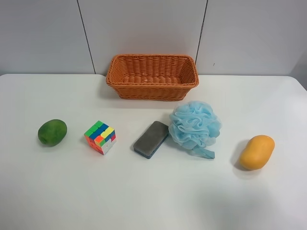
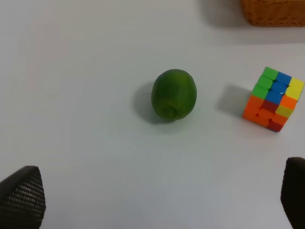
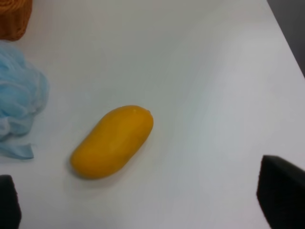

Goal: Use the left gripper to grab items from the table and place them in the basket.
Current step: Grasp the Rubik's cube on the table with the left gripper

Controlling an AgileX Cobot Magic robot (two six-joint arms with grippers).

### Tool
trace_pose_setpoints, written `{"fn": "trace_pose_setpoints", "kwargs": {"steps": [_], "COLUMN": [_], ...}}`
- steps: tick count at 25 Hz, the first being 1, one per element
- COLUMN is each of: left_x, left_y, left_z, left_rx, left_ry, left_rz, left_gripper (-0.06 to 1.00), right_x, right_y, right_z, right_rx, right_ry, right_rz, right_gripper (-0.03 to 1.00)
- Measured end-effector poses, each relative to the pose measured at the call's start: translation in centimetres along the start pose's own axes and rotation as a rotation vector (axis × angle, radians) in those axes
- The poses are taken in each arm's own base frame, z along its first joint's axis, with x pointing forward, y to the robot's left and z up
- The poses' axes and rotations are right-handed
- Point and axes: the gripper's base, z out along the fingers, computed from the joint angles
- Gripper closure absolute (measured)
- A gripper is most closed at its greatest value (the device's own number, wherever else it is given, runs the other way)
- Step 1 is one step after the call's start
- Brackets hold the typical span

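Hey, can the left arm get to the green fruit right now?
Probably yes. The left pincer is open, nothing lies on the table between it and the green fruit, and the puzzle cube sits clear of the fruit.

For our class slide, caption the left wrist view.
Open left gripper faces a green fruit, puzzle cube beside it, basket corner beyond.
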Motion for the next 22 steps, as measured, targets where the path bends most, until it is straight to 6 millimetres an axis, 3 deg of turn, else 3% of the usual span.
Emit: {"fn": "trace_pose_setpoints", "kwargs": {"steps": [22], "left_x": [0.00], "left_y": [0.00], "left_z": [0.00], "left_rx": [0.000], "left_ry": [0.000], "left_rz": [0.000], "left_gripper": [-0.05], "right_x": [0.00], "right_y": [0.00], "right_z": [0.00], "right_rx": [0.000], "right_ry": [0.000], "right_rz": [0.000], "right_gripper": [-0.03]}}
